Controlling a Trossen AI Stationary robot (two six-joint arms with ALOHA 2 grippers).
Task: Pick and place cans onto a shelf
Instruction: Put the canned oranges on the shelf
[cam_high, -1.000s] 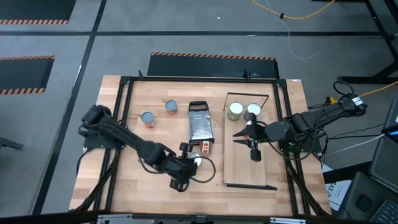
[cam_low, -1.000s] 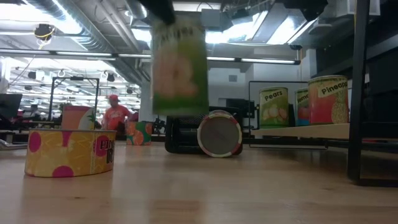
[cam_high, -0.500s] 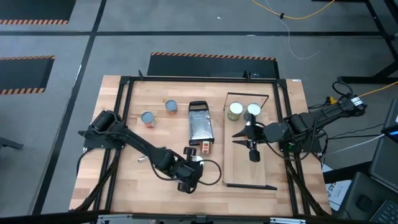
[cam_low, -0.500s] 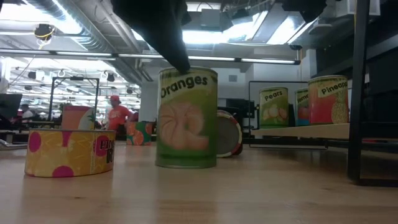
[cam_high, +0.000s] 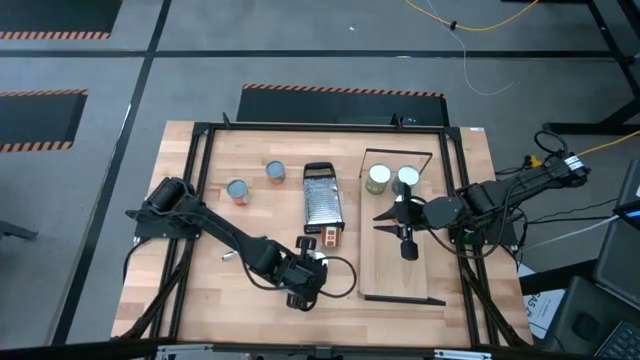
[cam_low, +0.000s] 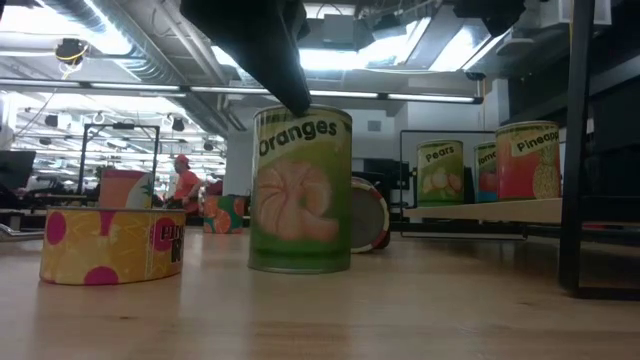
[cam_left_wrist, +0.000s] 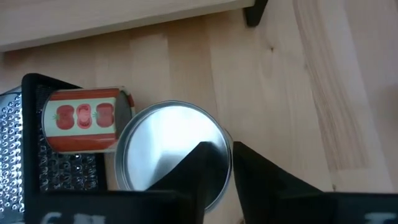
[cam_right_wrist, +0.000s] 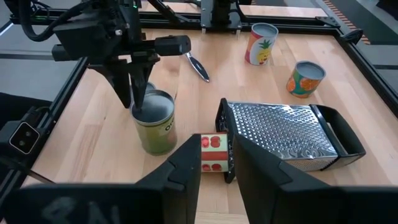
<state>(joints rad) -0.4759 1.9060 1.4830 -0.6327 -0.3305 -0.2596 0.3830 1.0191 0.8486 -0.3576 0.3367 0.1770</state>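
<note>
Green oranges can (cam_low: 300, 190) upright on table, left tool (cam_right_wrist: 138, 93) at its rim

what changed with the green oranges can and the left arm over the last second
The left hand carried the oranges can down from mid-air and stood it upright on the table, near the front edge beside the tomato can lying by the grater. The hand still sits over the can's top. The right hand stayed over the shelf, and the three shelved cans did not move.
</note>
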